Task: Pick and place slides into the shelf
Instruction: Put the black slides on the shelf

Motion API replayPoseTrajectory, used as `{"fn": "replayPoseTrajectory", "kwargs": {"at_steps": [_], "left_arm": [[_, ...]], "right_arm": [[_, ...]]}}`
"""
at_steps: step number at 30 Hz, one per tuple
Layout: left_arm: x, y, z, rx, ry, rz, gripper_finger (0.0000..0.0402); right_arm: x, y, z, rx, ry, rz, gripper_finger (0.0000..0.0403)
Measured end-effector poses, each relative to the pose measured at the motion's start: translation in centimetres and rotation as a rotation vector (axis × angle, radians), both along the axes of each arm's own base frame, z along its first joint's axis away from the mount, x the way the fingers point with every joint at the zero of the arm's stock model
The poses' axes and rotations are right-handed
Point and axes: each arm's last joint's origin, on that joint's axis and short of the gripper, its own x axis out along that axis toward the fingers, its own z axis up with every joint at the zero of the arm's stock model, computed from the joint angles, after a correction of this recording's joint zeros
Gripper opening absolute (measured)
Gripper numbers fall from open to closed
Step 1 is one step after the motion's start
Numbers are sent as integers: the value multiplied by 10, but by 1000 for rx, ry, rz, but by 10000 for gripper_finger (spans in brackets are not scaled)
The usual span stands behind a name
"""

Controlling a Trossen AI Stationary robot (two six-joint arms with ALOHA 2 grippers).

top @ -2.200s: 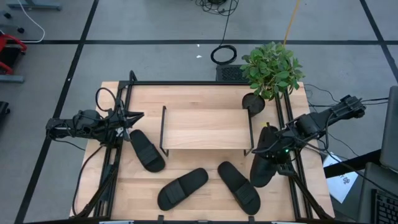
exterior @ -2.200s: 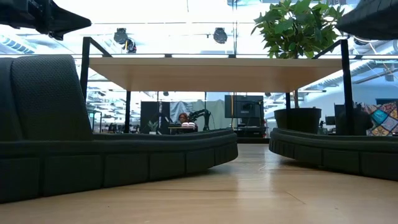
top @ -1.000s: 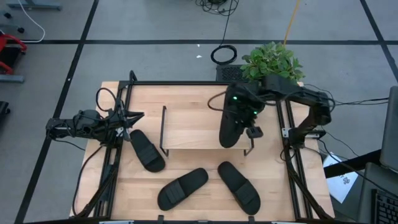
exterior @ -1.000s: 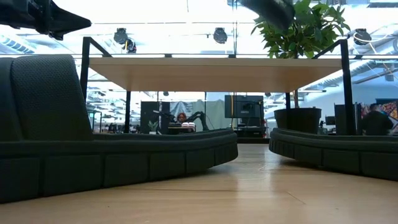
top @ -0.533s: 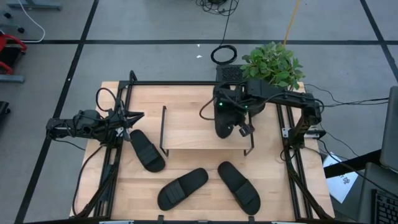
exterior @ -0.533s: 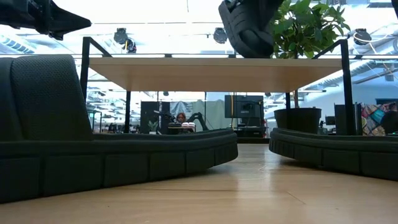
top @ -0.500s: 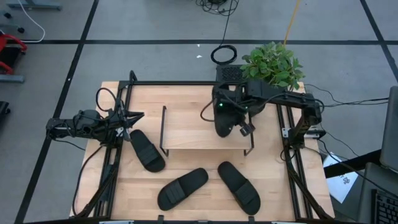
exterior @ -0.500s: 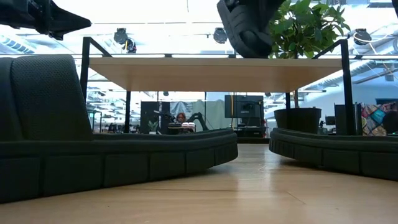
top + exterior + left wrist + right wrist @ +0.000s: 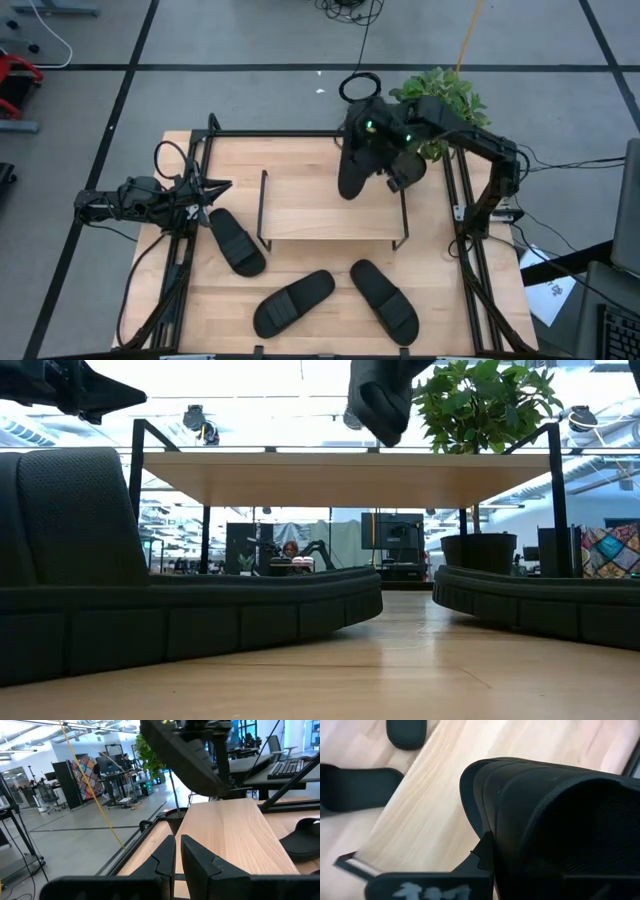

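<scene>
Right claw (image 9: pixel 385 160) clamped on slide (image 9: pixel 356 160) above shelf (image 9: pixel 330 205) far-right edge; w/ off-centre release it could tip off behind.

No words, brands or numbers can be read anywhere; a pale marking on the right pincer's (image 9: pixel 485 865) body is too blurred to make out.
</scene>
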Motion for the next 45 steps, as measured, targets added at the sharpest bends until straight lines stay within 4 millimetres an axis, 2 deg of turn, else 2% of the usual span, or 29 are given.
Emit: {"fn": "replayPoseTrajectory", "kwargs": {"at_steps": [4, 10, 13, 17, 25, 39, 45], "left_arm": [[0, 0, 0, 2, 1, 0, 37], [0, 0, 0, 6, 2, 0, 37], [0, 0, 0, 6, 2, 0, 37], [0, 0, 0, 6, 2, 0, 37], [0, 0, 0, 5, 2, -1, 37], [0, 0, 0, 3, 1, -1, 37], [0, 0, 0, 3, 1, -2, 37]], "right_arm": [[-9, -13, -1, 142, 24, -49, 3], [-6, -6, -5, 349, 23, -47, 2], [-4, -4, -15, 461, 55, -57, 2], [-1, -4, -38, 534, 183, -175, 2], [2, 9, -78, 487, 374, -219, 2], [4, 11, -81, 590, 390, -238, 2], [12, 11, -94, 619, 453, -299, 2]]}}
